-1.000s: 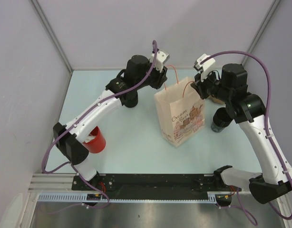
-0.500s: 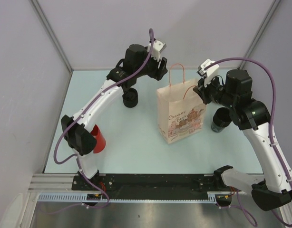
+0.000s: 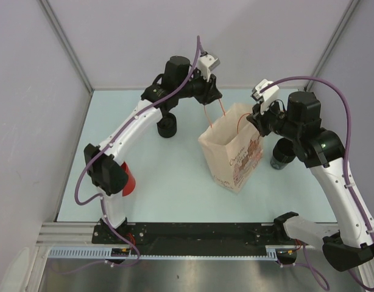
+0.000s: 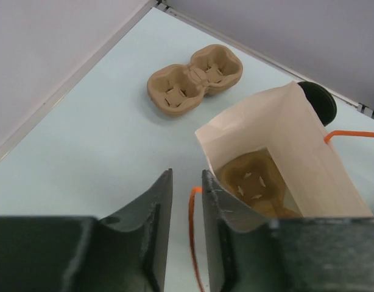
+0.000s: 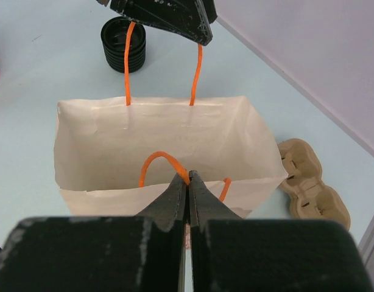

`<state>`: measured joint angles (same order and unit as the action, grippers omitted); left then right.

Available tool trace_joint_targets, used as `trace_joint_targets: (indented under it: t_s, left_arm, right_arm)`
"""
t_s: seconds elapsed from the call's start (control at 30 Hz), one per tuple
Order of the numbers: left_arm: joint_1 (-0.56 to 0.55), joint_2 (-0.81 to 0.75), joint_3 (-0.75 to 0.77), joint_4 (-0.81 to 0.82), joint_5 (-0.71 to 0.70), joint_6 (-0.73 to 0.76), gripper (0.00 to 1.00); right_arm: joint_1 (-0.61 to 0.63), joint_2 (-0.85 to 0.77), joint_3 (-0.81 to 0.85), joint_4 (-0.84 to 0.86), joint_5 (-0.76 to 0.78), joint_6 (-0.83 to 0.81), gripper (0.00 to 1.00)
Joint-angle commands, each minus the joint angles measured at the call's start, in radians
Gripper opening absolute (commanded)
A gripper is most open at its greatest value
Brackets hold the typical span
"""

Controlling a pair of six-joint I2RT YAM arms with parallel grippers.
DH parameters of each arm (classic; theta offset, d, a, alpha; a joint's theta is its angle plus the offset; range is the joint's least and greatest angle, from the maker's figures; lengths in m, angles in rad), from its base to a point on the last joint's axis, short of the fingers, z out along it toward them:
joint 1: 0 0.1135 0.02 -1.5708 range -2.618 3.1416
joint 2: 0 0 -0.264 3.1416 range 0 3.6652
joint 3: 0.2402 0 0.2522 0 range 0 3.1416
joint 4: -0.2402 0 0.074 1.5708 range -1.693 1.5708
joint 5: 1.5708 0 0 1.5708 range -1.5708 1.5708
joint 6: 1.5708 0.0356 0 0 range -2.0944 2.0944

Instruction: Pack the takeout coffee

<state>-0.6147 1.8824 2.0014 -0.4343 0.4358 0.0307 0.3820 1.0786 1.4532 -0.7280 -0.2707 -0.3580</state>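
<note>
Left gripper (image 4: pixel 187 179) hangs over the back middle of the table (image 3: pixel 175 182). Its arm climbs past a red cup (image 3: pixel 128 180) near the left edge and a black ribbed cup (image 3: pixel 166 126) standing farther back. Its fingers stand a narrow gap apart with the cord of one orange handle (image 4: pixel 192 234) running between them. The right wrist view shows both strands of that handle rising straight to the gripper's underside. Whether the fingers pinch the cord or it only hangs there cannot be told.

Just to the right stands the paper bag (image 3: pixel 232 152), printed on its side and leaning a little, its mouth open between the two grippers. A pulp carrier (image 4: pixel 254 182) lies flat on the bag's bottom.

At the bag's right rim the right gripper (image 5: pixel 187 177) has its fingers pressed together on the top of the second handle (image 5: pixel 158 159). Right of the bag, under the right arm, stands a dark cup (image 3: pixel 281 155), apart from the bag. A second carrier (image 5: pixel 312 185) lies on the table just beside the bag, near the right wall.
</note>
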Motion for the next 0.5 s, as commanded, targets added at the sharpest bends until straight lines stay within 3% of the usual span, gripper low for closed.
trace_joint_targets:
  t_s: [0.0,0.2,0.27,0.3,0.47]
  left_arm:
    - [0.000,0.007,0.059,-0.001,0.055,-0.008,0.22]
    - [0.001,-0.005,0.069,-0.035,0.029,0.012,0.23]
    - [0.001,-0.017,0.069,-0.035,0.027,0.014,0.34]
    - [0.001,-0.020,0.069,-0.037,0.026,0.014,0.45]
    - [0.003,-0.026,0.068,-0.057,-0.008,0.032,0.42]
  right_arm:
    - [-0.002,-0.020,-0.002,0.027,-0.005,-0.006,0.00]
    - [-0.002,-0.016,-0.001,0.042,-0.001,-0.012,0.01]
    - [-0.003,-0.014,-0.001,0.044,0.001,-0.013,0.01]
    - [-0.002,-0.014,-0.001,0.047,0.001,-0.013,0.01]
    - [-0.003,-0.020,-0.001,0.048,0.002,-0.012,0.01]
